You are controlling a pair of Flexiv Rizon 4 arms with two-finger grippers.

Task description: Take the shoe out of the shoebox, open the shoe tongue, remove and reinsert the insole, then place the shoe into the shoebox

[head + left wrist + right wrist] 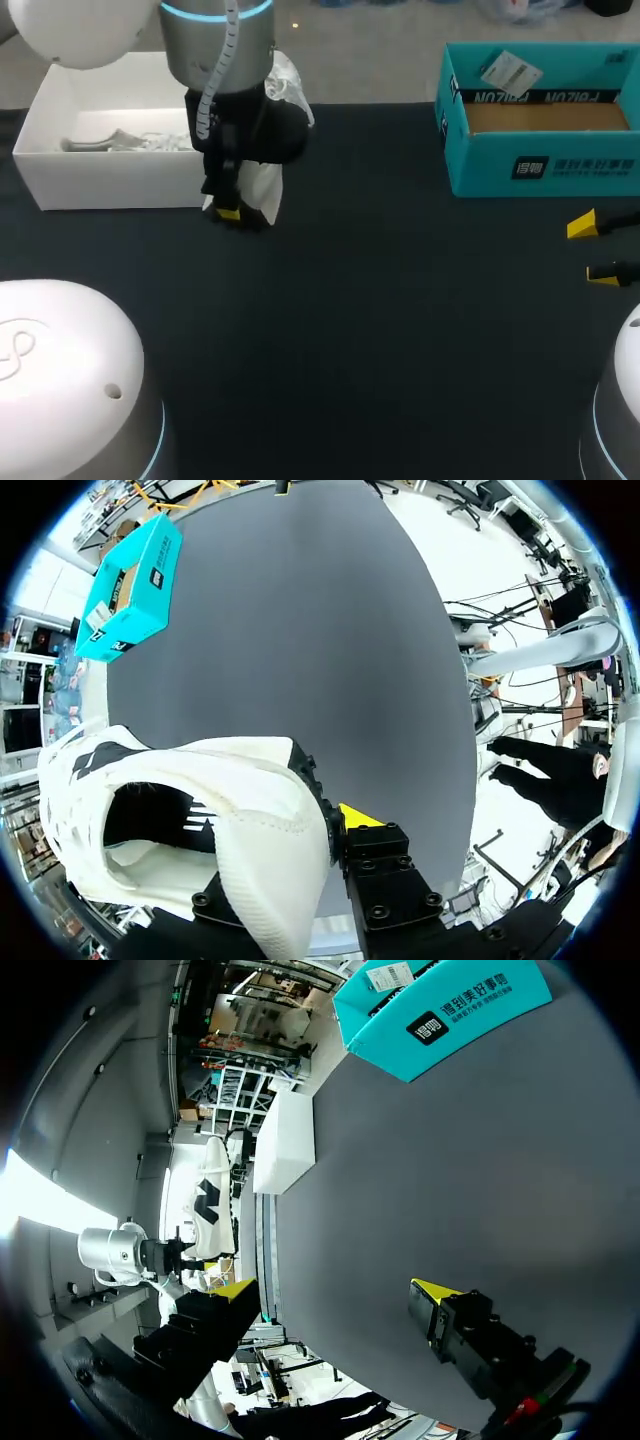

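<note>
On the dark table (380, 300), our left gripper (228, 210) pinches the shoe (200, 810) by its rim beside a white box (110, 180); our right gripper (600, 248) hangs spread. We should set the shoe down in the white box.

Dark tbl (380, 300): white box (110, 150) far-L corner, teal box (540, 130) far-R, well apart.

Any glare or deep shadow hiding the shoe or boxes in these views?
Head view: no glare on the table; the left arm hides most of the shoe. Left wrist view: shoe evenly lit, its inside in shadow. Right wrist view: table evenly lit, teal box clear.
</note>
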